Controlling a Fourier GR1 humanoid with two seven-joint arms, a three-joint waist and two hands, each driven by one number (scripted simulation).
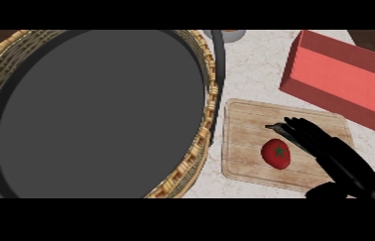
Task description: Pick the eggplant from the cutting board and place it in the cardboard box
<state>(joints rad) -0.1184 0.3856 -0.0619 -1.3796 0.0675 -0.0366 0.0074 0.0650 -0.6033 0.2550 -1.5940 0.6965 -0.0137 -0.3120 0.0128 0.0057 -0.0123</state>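
One red tomato-like item [276,153] on cutting board [245,136], near right robot hand [319,143], fingers straight.

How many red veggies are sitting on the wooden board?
1: a round red vegetable with a green star-shaped stem lies on the pale wooden cutting board, beside the black right hand. The hand could hide more.

You have the big round basket [192,150] filling the left of the counter [253,61]; right of it lies the cutting board [245,136] — a tomato [276,152] on it, the right hand [330,153] just beside. Behind the board, far right, sits the box [330,76].
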